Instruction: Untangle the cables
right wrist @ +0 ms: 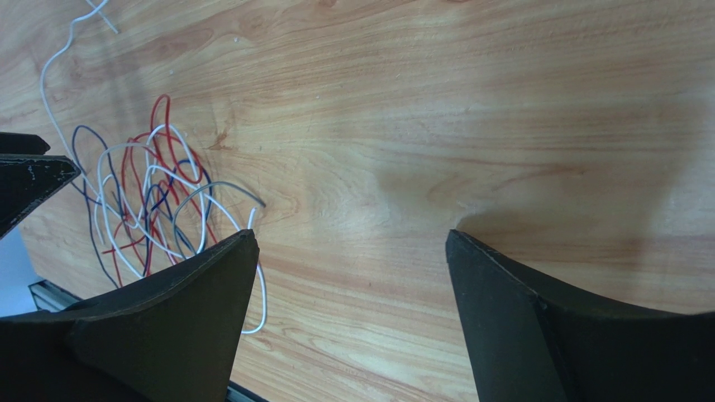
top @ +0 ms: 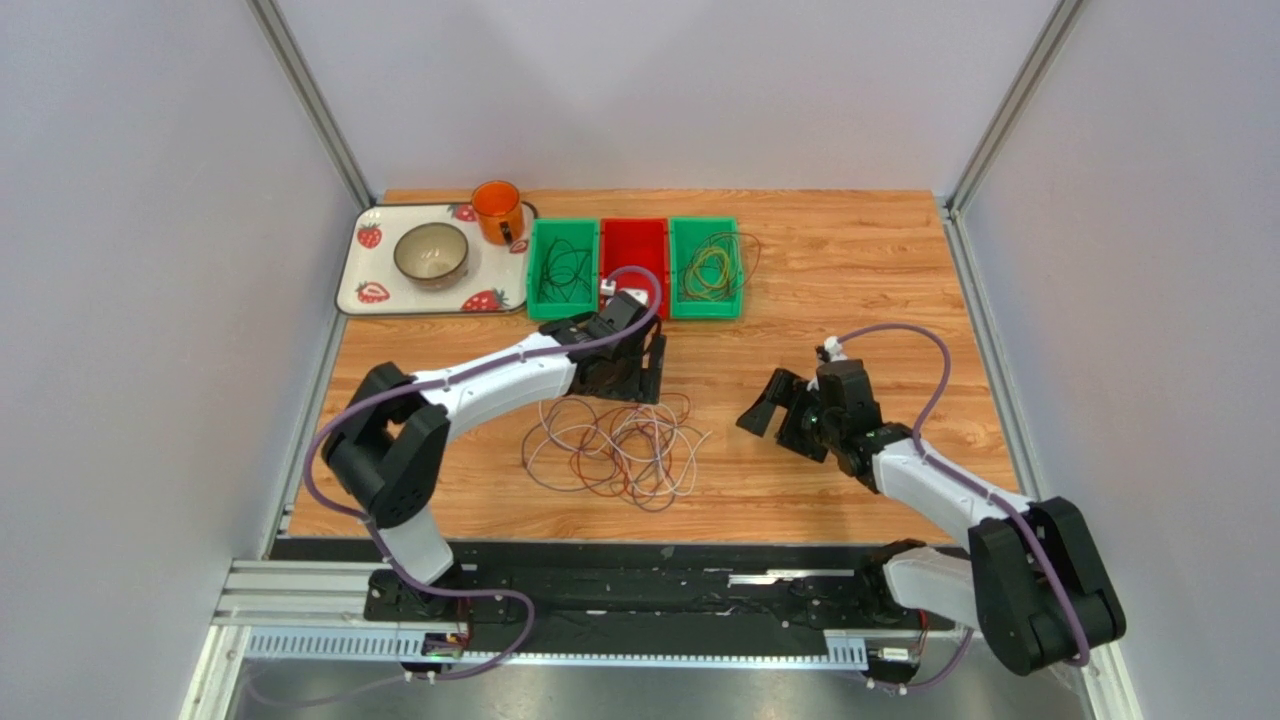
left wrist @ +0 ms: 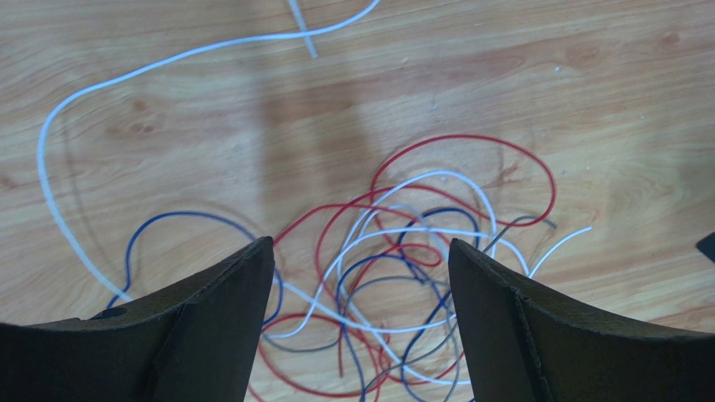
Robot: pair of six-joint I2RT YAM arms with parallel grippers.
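The cables [top: 616, 446] lie in one loose tangle of white, red, dark blue and grey wires on the wooden table, in front of the middle. My left gripper [top: 637, 372] hangs open just above the tangle's far edge. In the left wrist view the crossing loops of the cables [left wrist: 394, 251] show between its spread fingertips, and my left gripper [left wrist: 361, 244] holds nothing. My right gripper [top: 783, 417] stands open to the right of the pile. In the right wrist view the right gripper [right wrist: 351, 234] is over bare wood, with the cables [right wrist: 151, 201] off to its left.
Three bins stand in a row at the back: a green one [top: 562, 270] with dark wires, a red one [top: 633, 248], and a green one [top: 706, 267] with yellowish wires. A strawberry-patterned tray [top: 361, 293] at the back left carries a bowl [top: 431, 255] and an orange mug [top: 498, 212].
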